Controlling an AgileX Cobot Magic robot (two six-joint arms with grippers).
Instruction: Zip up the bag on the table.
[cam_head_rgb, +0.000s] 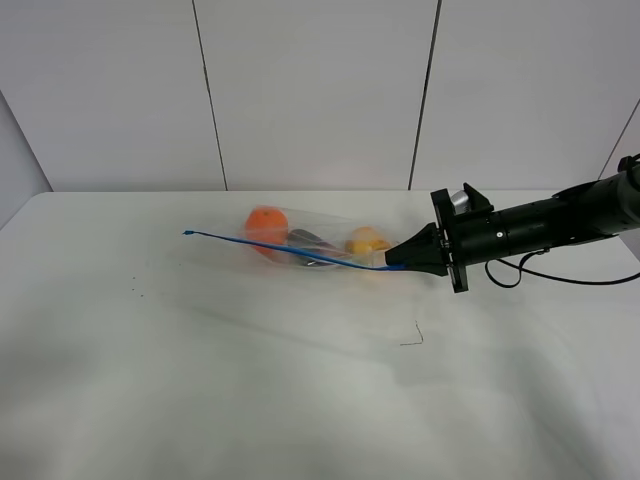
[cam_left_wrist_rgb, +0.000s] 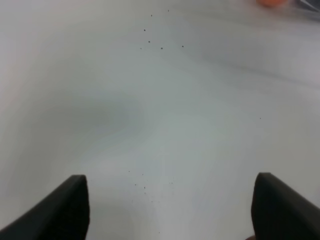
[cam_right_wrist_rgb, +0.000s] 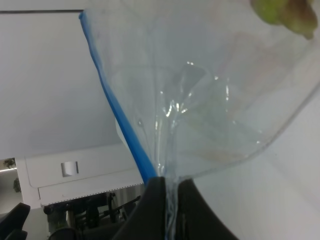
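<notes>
From the high exterior camera, the right gripper (cam_head_rgb: 392, 267) is clamped on the near end of the thin blue zip strip (cam_head_rgb: 290, 250) of the clear, crinkly rectangular plastic bag (cam_head_rgb: 310, 240), which rests on the large plain white matte table (cam_head_rgb: 250, 380) and stretches away from the fingertips toward the strip's free far end. Beyond the tips, inside the bag, sit a round orange fruit (cam_head_rgb: 265, 226), a dark purple aubergine (cam_head_rgb: 312, 245) and a yellow fruit (cam_head_rgb: 366, 241) nearest the gripper. Pinching the strip at this end probably serves to press its two sides together, so a slide along it could seal the mouth. The table lies open on every side of the bag, with its back edge close behind; the left arm does not appear here. In the left wrist camera, the left gripper (cam_left_wrist_rgb: 170, 210) stands spread wide and empty over bare white tabletop scattered with tiny dark specks, the bag only a blurred orange trace far ahead of it. In the right wrist camera, the two dark jaws meet tightly on the blue strip (cam_right_wrist_rgb: 122, 120) and the clear film (cam_right_wrist_rgb: 210, 100), which fans out ahead from the pinch; the strip runs straight away from the fingers with nothing in its way.
</notes>
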